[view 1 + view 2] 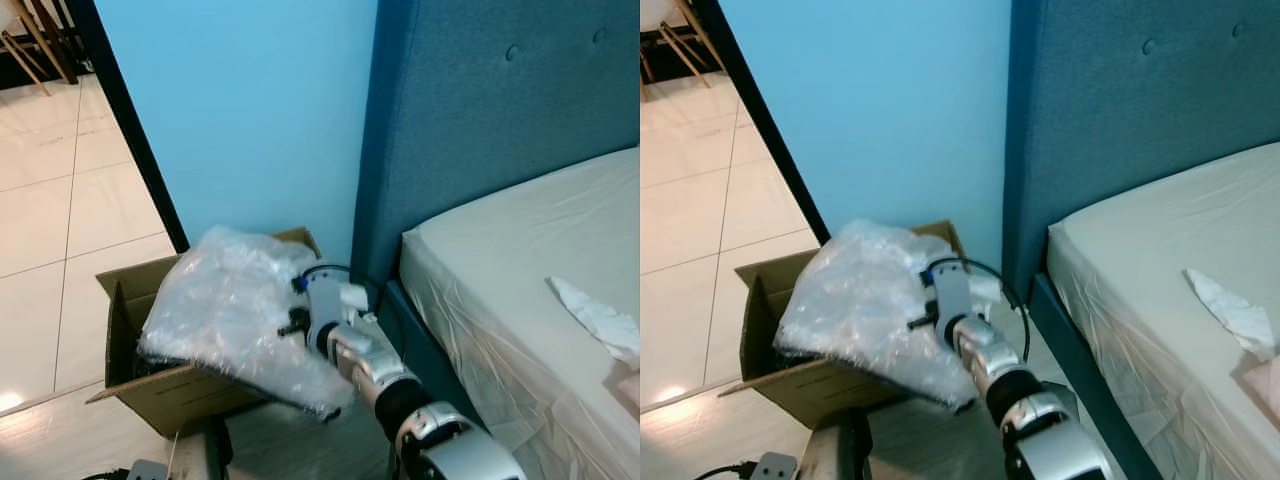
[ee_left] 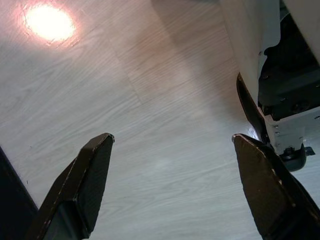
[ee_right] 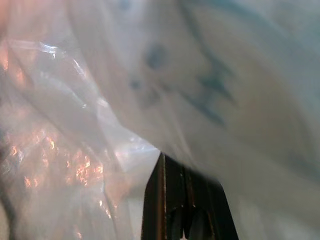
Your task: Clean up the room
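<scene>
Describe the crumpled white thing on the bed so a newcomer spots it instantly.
Start at the tall blue padded headboard and the bed's cream plastic-covered mattress below it. Near the mattress's right side lies a crumpled white tissue, the one wrinkled, bright white scrap on that otherwise smooth sheet.

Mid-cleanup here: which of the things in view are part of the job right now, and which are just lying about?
In the job:
- plastic bag, held over the box
- cardboard box on the floor by the blue wall
- right gripper, shut on the bag
- crumpled tissue on the bed, likely next

Just there:
- bed
- headboard
- left gripper, idle, open above the floor
</scene>
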Robot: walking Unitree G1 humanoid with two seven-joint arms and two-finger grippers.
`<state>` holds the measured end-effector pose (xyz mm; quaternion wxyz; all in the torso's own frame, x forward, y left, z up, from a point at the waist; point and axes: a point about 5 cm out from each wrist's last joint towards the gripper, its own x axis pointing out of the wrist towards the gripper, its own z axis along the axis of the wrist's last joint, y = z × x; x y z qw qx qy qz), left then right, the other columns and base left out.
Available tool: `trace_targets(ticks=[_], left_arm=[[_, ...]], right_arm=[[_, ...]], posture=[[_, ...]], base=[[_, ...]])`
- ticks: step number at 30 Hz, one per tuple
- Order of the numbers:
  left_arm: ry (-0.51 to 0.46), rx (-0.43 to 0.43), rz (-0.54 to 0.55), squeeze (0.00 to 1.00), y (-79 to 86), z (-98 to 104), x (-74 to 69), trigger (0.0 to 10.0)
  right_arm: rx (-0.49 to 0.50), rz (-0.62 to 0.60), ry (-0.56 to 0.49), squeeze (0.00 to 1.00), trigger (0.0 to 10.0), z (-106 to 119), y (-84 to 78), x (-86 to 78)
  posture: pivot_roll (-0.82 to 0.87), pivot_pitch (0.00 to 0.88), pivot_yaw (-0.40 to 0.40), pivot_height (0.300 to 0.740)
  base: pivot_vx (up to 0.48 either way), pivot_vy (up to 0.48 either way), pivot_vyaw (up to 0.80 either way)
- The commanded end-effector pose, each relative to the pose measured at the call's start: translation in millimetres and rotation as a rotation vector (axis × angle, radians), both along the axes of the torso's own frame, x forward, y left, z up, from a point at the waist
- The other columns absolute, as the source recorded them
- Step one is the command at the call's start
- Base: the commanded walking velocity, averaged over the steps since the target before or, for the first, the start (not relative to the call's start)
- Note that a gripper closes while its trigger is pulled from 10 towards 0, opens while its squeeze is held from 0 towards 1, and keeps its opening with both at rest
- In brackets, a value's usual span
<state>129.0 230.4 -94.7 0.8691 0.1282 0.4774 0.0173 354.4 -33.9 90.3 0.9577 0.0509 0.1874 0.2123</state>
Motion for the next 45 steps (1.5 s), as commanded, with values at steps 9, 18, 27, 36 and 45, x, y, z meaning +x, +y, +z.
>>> trace_targets(ticks=[9, 18, 27, 36, 45], left_arm=[[-0.044, -0.039, -0.075, 0.0, -14.0, 3.4, 15.7, 10.0], [-0.057, -0.045, -0.078, 0.0, -19.7, 5.9, 26.7, 10.0], [-0.068, -0.053, -0.066, 0.0, -23.7, 6.9, 31.4, 10.0], [-0.126, -0.045, 0.04, 0.0, -8.5, 15.1, 43.6, 10.0], [-0.17, 0.248, 0.236, 0.0, 65.7, 41.8, 49.7, 10.0]], right_arm=[[0.306, -0.053, -0.097, 1.0, 10.0, 37.9, 9.2, 15.4], [0.426, 0.073, -0.147, 1.0, 10.0, 58.7, 18.4, 19.7], [0.233, 0.164, -0.169, 1.0, 10.0, 46.2, 14.4, 14.9], [0.084, 0.186, -0.102, 0.0, 10.0, 16.5, 2.8, 5.6], [0.34, 0.19, -0.106, 0.0, 10.0, 23.5, -11.0, 6.2]], posture=[[0.03, 0.146, 0.02, 0.468], [0.01, 0.117, 0.016, 0.468], [-0.01, 0.099, 0.011, 0.468], [-0.03, 0.077, 0.011, 0.468], [-0.03, 0.053, -0.001, 0.468]], base=[[0.0, 0.0, 0.0], [0.0, 0.0, 0.0], [0.0, 0.0, 0.0], [0.0, 0.0, 0.0], [0.0, 0.0, 0.0]])
